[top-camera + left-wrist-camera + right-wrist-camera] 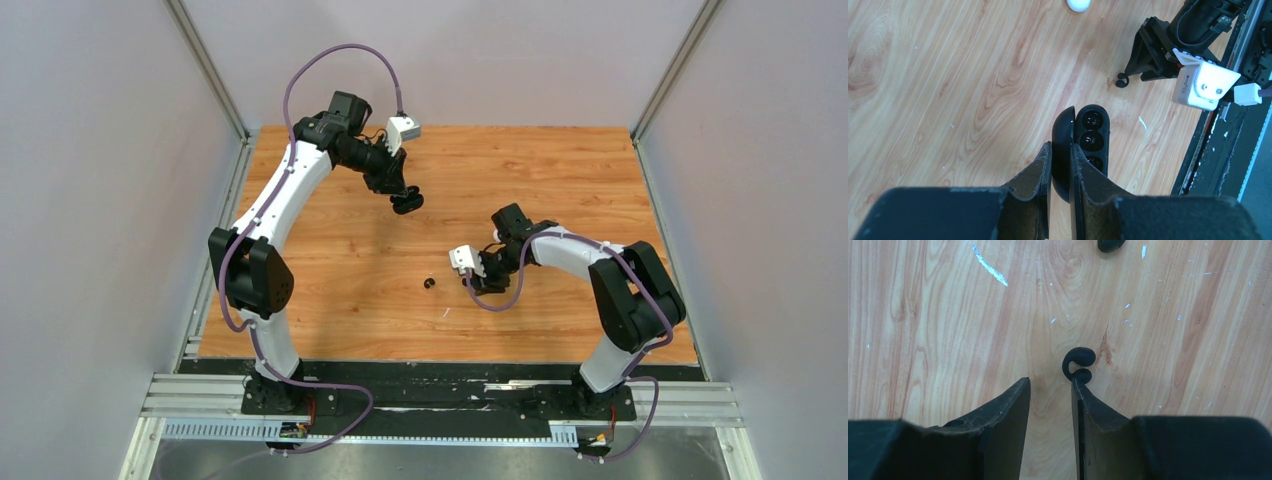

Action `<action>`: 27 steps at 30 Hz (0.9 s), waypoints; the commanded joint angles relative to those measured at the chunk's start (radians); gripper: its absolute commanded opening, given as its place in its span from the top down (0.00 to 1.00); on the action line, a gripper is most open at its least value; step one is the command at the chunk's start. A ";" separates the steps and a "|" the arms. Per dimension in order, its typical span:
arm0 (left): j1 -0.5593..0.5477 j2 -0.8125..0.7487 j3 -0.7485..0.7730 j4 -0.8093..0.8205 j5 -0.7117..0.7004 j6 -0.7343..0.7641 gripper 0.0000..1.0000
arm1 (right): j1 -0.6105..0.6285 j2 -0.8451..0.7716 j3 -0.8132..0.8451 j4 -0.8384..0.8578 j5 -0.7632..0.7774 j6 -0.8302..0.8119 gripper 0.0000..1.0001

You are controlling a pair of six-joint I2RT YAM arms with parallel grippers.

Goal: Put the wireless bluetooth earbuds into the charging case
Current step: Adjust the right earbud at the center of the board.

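1. So, L gripper (404, 198) is up over the wood table (330, 190), toward the far middle. It's pinched tight on the lid of the open black charging case (1092, 131). Wells are dark, can't tell what's in them.
2. R gripper (1050, 384) sits low nr the table's middle, jaws partway apart w/ nothing between them.
3. One black earbud (1078, 363), hook-shaped, lies on the boards just past that gripper.
4. Further out there's a dark piece (1110, 244) and elsewhere a white rounded piece (1078, 4). Both are cut off at the view's edge, so can't tell what they are.
5. Room-wise: bare boards all round. Both grippers are well apart from the table edges & the side walls (100, 150). Case and bud are well apart too.
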State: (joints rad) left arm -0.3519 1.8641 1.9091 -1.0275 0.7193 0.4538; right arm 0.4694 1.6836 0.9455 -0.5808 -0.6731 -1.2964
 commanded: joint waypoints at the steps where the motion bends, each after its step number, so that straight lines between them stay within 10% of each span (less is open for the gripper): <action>1: 0.002 -0.035 0.005 0.016 0.016 -0.017 1.00 | 0.009 -0.017 0.041 0.021 -0.011 0.003 0.64; 27: 0.002 -0.029 0.001 0.011 0.022 -0.028 1.00 | 0.020 0.054 0.086 -0.022 -0.046 -0.020 0.64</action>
State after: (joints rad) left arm -0.3519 1.8641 1.9091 -1.0275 0.7204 0.4461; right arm 0.4778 1.7214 0.9932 -0.5892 -0.6846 -1.2930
